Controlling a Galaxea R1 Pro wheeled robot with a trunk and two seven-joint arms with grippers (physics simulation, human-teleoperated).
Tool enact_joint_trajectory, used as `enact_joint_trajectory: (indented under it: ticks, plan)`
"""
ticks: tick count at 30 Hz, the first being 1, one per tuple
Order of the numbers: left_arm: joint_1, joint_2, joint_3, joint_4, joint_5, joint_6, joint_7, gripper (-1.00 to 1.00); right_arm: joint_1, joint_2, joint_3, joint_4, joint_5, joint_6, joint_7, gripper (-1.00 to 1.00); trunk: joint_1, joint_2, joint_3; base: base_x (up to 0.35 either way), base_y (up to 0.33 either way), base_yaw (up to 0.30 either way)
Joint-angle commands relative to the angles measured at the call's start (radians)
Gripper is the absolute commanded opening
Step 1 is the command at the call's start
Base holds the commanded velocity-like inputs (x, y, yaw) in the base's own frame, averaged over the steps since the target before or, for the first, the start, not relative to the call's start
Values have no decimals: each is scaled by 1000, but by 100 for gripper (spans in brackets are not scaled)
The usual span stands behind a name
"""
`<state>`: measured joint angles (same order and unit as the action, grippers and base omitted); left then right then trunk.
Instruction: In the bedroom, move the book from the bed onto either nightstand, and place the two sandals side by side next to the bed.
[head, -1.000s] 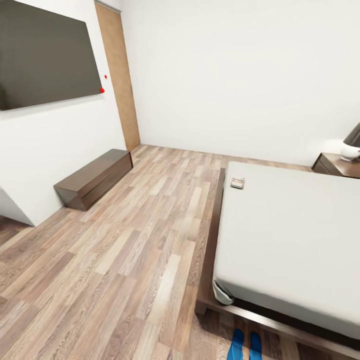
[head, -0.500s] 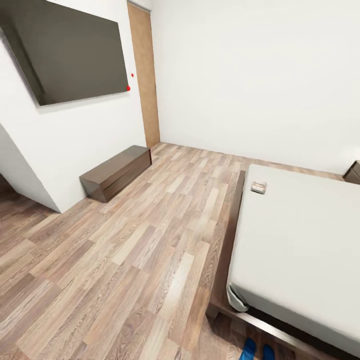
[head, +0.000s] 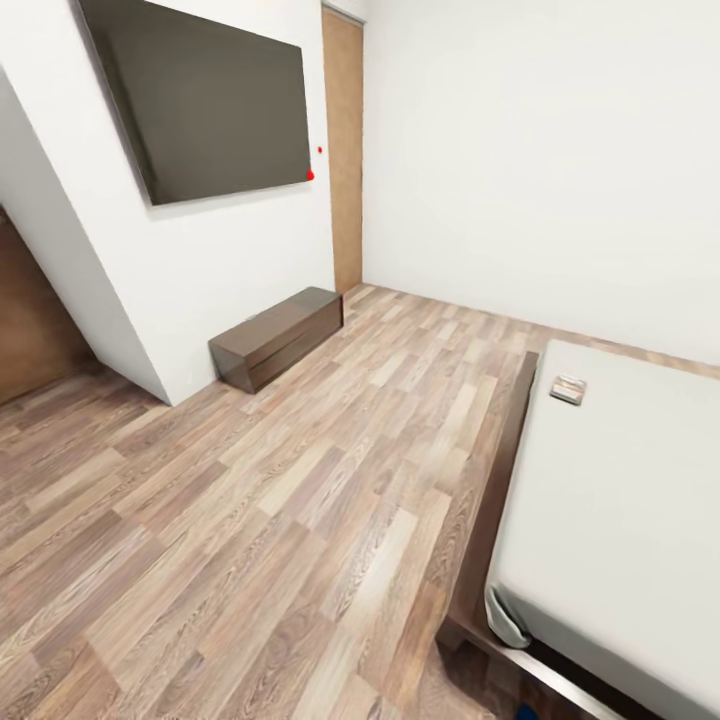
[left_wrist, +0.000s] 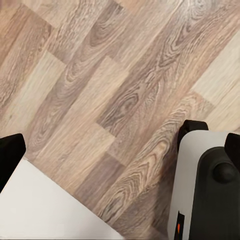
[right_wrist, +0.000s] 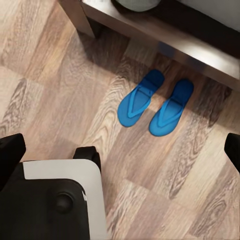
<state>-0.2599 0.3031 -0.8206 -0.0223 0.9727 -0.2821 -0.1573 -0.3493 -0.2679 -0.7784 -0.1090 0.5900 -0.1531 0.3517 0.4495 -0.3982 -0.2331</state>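
The floor (head: 300, 480) is wood plank with pronounced grain in mixed brown and grey tones and a low, satin sheen. The walls (head: 540, 150) are smooth, matt white. The screen (head: 215, 95) has a dark, slightly glossy face. The door (head: 345, 150) is plain light-brown wood, matt. The bench (head: 280, 335) is dark brown wood with a smooth, faintly reflective top. The bed (head: 625, 500) carries a smooth, matt light-grey mattress on a dark wood frame (right_wrist: 165, 35). The sandals (right_wrist: 155, 102) look like smooth, matt blue rubber or plastic. The robot body (left_wrist: 205, 195) has smooth white and black plastic-looking shells.
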Motion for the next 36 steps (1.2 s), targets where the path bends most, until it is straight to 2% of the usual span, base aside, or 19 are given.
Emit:
enact_joint_trajectory:
  ticks: [1, 21, 36]
  plan:
    - [-1, 0, -7, 1, 11, -2, -5, 100, 0, 1, -9, 0, 8, -3, 4, 100, 1, -2, -2, 0, 0, 289]
    - [-1, -1, -8, 1, 11, -1, -5, 100, 0, 4, -9, 0, 10, -3, 4, 100, 1, -2, -2, 38, 5, 284]
    - [-1, -6, -8, 1, 11, -1, -5, 100, 0, 4, -9, 0, 9, -3, 4, 100, 1, -2, -2, 64, 33, 184]
